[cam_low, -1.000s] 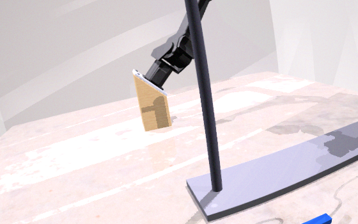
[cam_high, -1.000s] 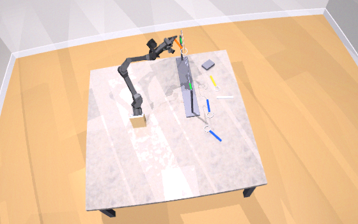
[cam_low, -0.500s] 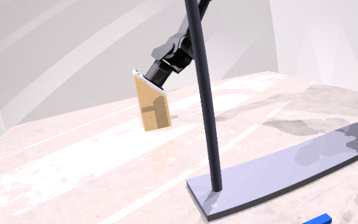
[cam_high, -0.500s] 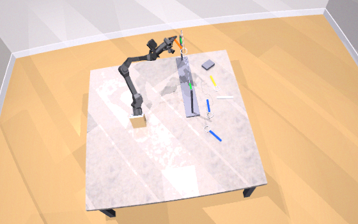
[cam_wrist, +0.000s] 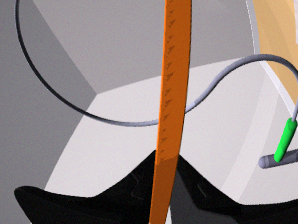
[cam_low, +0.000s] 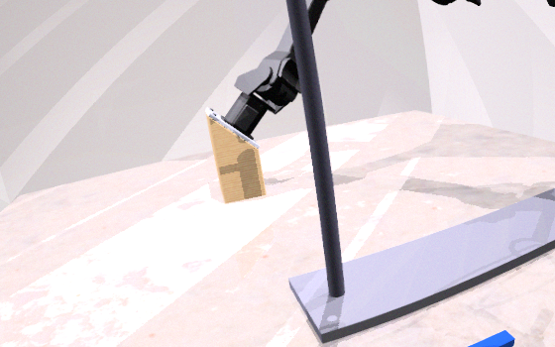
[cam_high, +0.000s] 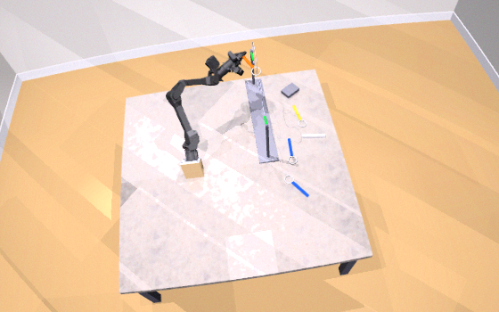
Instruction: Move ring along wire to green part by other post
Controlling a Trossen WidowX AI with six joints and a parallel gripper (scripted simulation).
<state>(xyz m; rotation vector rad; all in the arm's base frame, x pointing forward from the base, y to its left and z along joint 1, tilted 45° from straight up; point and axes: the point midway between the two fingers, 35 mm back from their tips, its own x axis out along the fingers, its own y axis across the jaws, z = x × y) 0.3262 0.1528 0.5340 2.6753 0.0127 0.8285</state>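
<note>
My gripper [cam_high: 243, 55] [cam_wrist: 164, 156] is shut on the orange handle [cam_high: 249, 61] [cam_wrist: 175, 65], high at the table's far end. The ring [cam_high: 260, 71] is at the handle's far end, near the far post [cam_high: 253, 79]; it is out of the wrist view. The wire's grey part [cam_wrist: 135, 124] crosses behind the handle in the wrist view; I cannot tell the gap, nor whether the wire passes through the ring. One green part [cam_high: 252, 56] is by the far post, another [cam_high: 265, 120] atop the near post [cam_high: 267, 142] [cam_low: 320, 149]. The wrist view shows one green part [cam_wrist: 286, 140] at right.
The posts stand on a long grey base plate [cam_high: 263, 153] [cam_low: 415, 278]. Beyond it lie a grey block [cam_high: 290, 90], a yellow-handled ring [cam_high: 298, 112], a white bar [cam_high: 314, 135] and two blue-handled rings, one [cam_high: 290, 147] near the plate, the other [cam_high: 300, 189] nearer the front.
</note>
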